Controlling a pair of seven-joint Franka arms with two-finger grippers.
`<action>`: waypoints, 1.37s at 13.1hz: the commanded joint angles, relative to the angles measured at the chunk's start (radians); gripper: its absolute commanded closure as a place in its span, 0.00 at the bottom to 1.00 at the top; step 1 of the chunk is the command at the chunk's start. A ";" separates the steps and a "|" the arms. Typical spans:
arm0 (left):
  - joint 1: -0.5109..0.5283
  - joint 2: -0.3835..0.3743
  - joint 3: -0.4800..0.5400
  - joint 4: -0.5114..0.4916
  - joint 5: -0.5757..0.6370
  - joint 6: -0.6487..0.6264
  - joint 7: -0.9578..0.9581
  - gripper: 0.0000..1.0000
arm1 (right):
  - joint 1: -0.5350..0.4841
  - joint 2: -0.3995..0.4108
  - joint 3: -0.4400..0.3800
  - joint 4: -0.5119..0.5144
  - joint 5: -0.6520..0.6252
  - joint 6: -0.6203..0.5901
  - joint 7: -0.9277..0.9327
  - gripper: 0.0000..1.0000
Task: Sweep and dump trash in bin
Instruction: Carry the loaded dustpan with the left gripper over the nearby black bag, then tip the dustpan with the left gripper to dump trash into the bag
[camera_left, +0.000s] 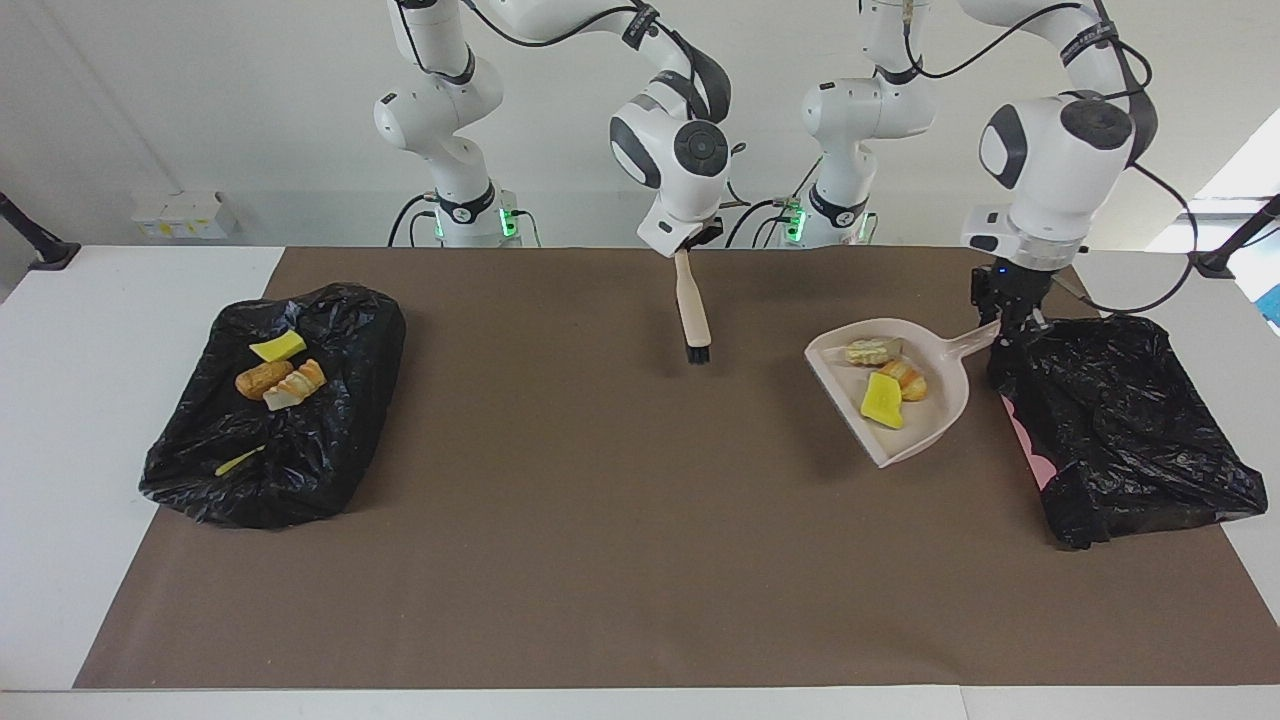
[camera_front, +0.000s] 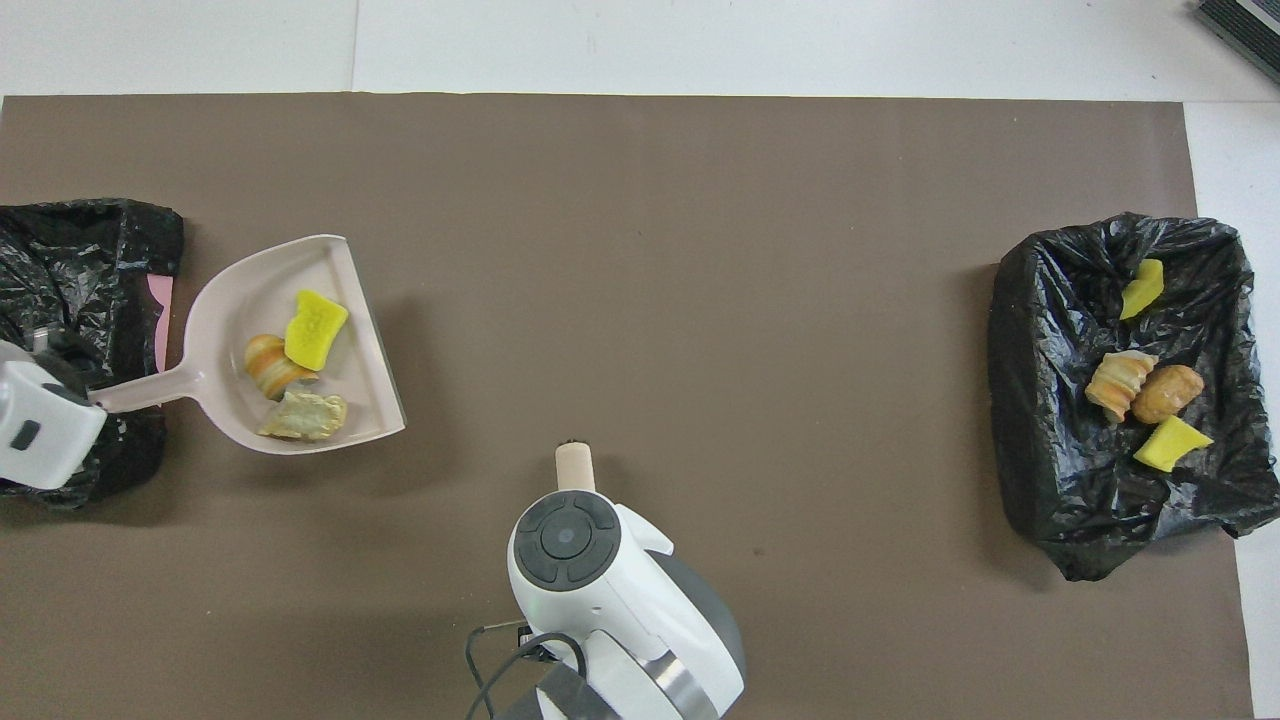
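Your left pincer (camera_left: 1012, 325) is clamped on the handle of the beige dustpan (camera_left: 935, 415), which hangs tilted just above the brown mat (camera_left: 600, 520), its open mouth turned toward the middle of the bench (camera_left: 60, 330). The left arm drops steeply from its elbow, wrist pointing nearly straight down at the edge of the black-lined bin (camera_left: 1130, 430) at the left arm's end of the bench; a strip of pink shows under that liner.

Three pieces of trash ride in the dustpan: a yellow sponge bit (camera_left: 882, 400), an orange-brown bread-like piece (camera_left: 906, 378) touching it, and a pale beige chunk (camera_left: 872, 351) just beside them toward the robots' side.

Your right pincer (camera_left: 690, 243) grips the top of the brush (camera_left: 693, 315) by its pale wooden handle. The brush hangs close to upright, black bristles down, over the mat near the middle of the bench on the robots' side. The right arm folds forward, its wrist over the brush.

At the right arm's end of the bench sits a second black-lined bin (camera_left: 290, 440). In it lie a yellow sponge piece (camera_left: 278, 347), a brown bread-like lump (camera_left: 262, 381), a striped orange-and-pale piece (camera_left: 297, 384) touching that lump, and another yellow bit (camera_left: 240, 461) lower in the folds of the liner.
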 joint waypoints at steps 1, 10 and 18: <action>0.137 0.002 -0.011 0.048 -0.010 -0.031 0.016 1.00 | 0.006 0.056 0.005 0.016 0.014 0.042 0.044 1.00; 0.456 0.201 -0.002 0.370 0.112 0.022 0.167 1.00 | -0.002 0.061 0.002 0.083 -0.006 0.029 0.082 0.00; 0.398 0.217 -0.004 0.390 0.541 -0.003 0.153 1.00 | -0.261 -0.086 -0.007 0.168 -0.141 -0.078 -0.089 0.00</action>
